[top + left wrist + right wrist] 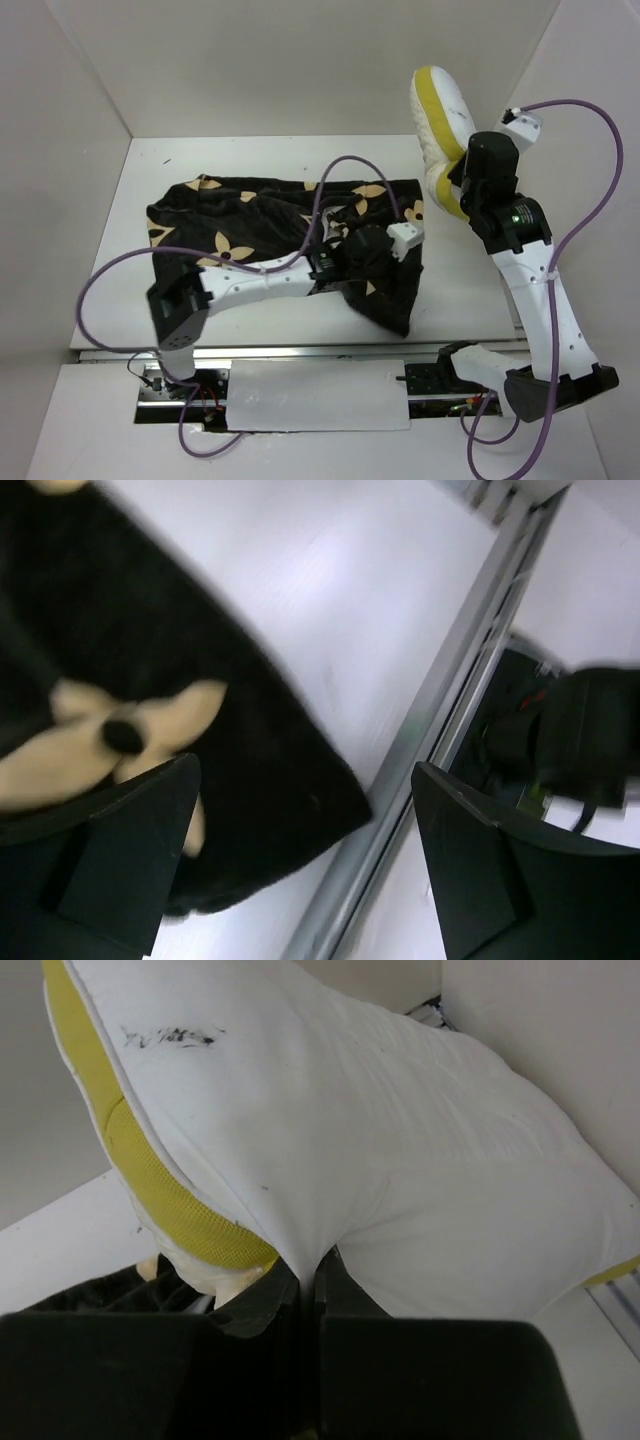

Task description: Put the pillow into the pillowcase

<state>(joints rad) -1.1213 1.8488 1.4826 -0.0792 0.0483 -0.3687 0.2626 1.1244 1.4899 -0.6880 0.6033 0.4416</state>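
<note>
The pillowcase (260,225), dark plush with tan flowers, lies spread flat on the white table (470,290). My left gripper (374,264) hovers low over its near-right part. In the left wrist view the left gripper (305,770) stands wide open above the pillowcase's (150,630) corner, with nothing between its fingers (130,860). The pillow (440,110), white with a yellow band, hangs in the air at the back right. My right gripper (462,178) is shut on it. In the right wrist view a pinch of the pillow's (400,1130) white cover is clamped in the right gripper (318,1270).
A metal rail (300,350) (430,740) runs along the table's near edge, close to the pillowcase corner. The right arm's base (590,740) stands just beyond it. White walls (70,150) close the table on three sides. Purple cables (590,200) loop off both arms.
</note>
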